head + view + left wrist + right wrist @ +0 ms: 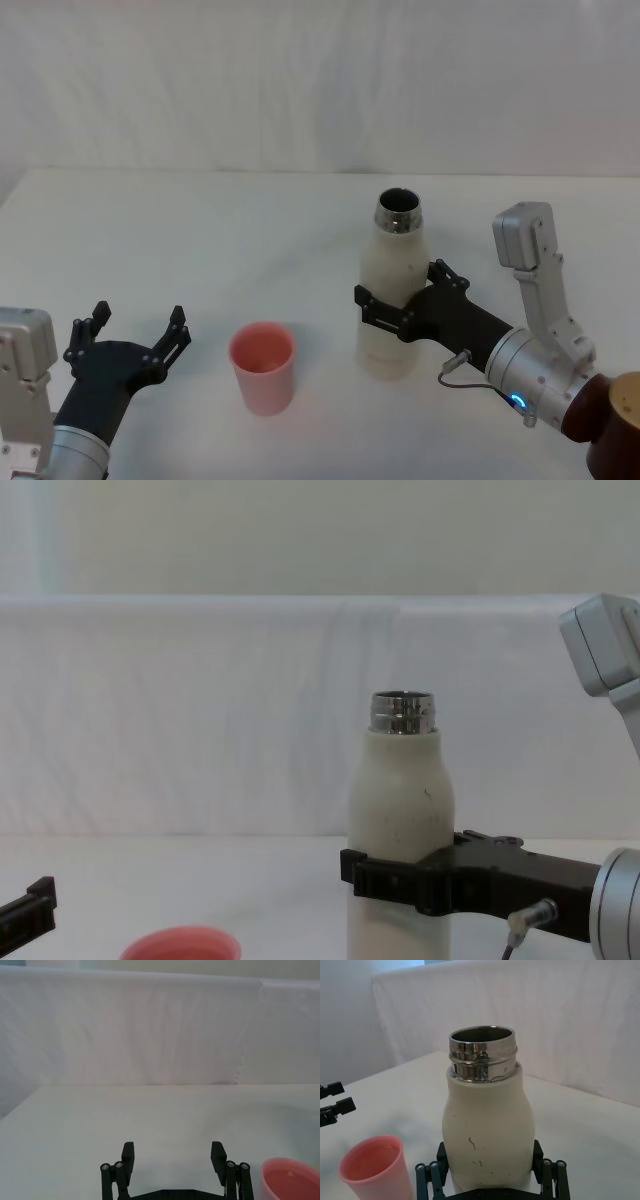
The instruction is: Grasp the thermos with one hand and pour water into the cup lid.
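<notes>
While the right hand [400, 300] is open around it, the thermos [392, 290] stands uncapped.

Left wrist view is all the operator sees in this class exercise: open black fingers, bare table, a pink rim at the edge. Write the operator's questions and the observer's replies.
Operator: Where is the thermos?
Observer: In the head view, the thermos stands upright on the table, to the robot's right of the cup lid.
Operator: Is anything holding it?
Observer: No, the right gripper is open, with its fingers on both sides of the body, well below the neck.
Operator: Is it capped?
Observer: No, the right wrist view shows the steel neck open at the top.
Operator: And my gripper?
Observer: The left gripper sits open to the robot's left of the cup lid, apart from it.
</notes>
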{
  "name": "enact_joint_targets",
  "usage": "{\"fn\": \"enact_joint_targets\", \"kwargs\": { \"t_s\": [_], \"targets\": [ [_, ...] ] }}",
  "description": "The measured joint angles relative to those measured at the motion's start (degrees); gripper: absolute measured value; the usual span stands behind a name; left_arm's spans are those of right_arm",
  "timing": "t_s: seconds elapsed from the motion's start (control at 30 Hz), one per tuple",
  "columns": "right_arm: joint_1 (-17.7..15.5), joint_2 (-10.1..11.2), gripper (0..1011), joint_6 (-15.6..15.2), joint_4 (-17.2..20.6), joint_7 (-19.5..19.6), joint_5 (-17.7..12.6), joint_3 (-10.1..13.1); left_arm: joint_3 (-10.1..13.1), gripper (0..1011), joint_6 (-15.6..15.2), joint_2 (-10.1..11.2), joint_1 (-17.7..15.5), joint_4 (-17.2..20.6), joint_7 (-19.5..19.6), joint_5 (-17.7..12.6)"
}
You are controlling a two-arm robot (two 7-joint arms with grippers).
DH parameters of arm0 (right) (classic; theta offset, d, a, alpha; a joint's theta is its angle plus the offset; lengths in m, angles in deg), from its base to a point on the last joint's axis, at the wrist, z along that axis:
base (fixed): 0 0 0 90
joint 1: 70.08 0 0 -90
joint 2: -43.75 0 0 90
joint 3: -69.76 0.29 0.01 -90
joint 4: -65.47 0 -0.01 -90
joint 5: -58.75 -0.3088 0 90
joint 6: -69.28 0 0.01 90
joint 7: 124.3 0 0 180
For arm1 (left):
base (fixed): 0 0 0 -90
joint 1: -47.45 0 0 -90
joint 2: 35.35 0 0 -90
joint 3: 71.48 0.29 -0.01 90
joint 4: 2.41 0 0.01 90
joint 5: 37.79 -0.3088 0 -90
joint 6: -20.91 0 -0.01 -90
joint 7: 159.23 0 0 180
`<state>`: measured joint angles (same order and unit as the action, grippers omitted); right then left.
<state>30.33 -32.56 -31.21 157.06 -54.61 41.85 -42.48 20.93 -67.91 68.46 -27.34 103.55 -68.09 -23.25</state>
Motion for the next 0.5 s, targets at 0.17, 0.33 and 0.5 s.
{"fn": "enact_joint_targets", "kwargs": {
  "t_s": [0.17, 0.33, 0.5],
  "targets": [
    [-0.3, 0.2, 1001, 0.0, 0.2, 0.4, -0.1, -0.2, 0.0, 1001, 0.0, 0.0, 0.0, 0.0, 0.0, 0.0],
    [-1.2, 1.0, 1001, 0.2, 1.3, 1.3, -0.7, -0.2, 0.0, 1001, 0.0, 0.0, 0.0, 0.0, 0.0, 0.0],
    [-2.2, 1.7, 1001, 0.4, 2.4, 1.9, -1.0, -0.2, 0.0, 1001, 0.0, 0.0, 0.0, 0.0, 0.0, 0.0]
  ]
}}
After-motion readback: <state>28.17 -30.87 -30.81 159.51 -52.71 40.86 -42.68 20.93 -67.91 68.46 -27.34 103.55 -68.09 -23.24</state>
